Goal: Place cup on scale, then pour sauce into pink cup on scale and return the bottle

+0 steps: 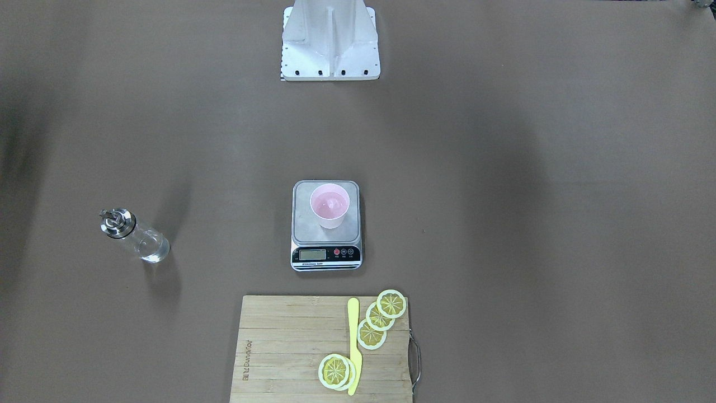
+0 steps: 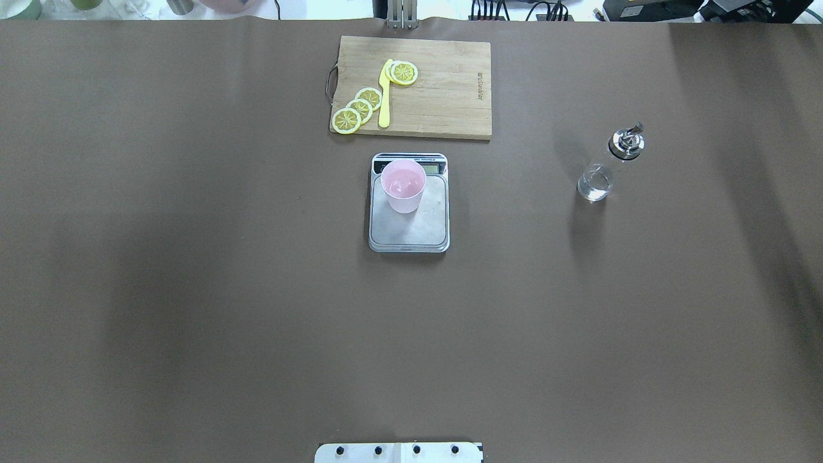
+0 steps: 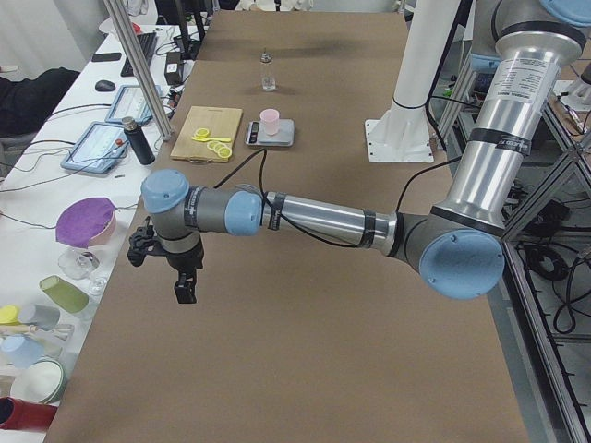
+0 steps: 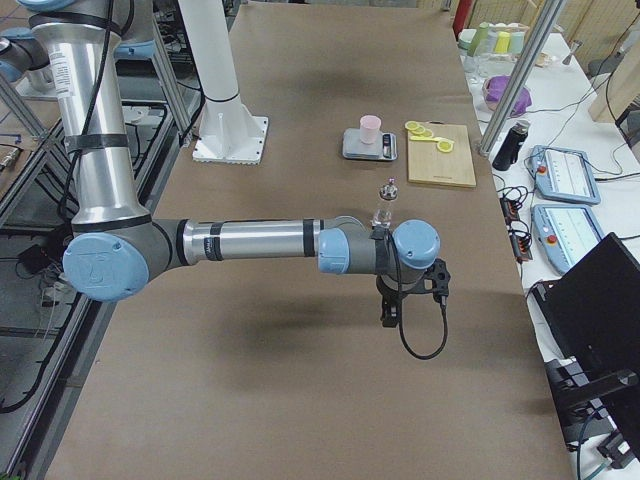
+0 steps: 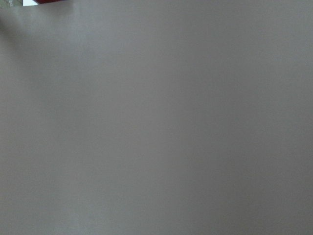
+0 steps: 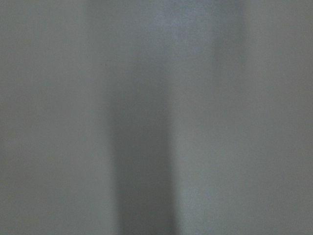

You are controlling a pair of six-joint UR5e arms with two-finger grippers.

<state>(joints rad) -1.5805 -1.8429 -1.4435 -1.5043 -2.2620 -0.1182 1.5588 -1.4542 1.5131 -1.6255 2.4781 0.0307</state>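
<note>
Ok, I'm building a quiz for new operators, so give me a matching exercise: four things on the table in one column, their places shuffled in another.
Things:
1. cup
2. bottle
3. yellow knife
4. scale

Places:
A. lying on the cutting board by the lemon slices
B. standing alone on the bare table, on the robot's right
C. upright on the scale
D. on the table, between the cutting board and the robot's base

Pairs: 1-C, 2-B, 3-A, 4-D.
</note>
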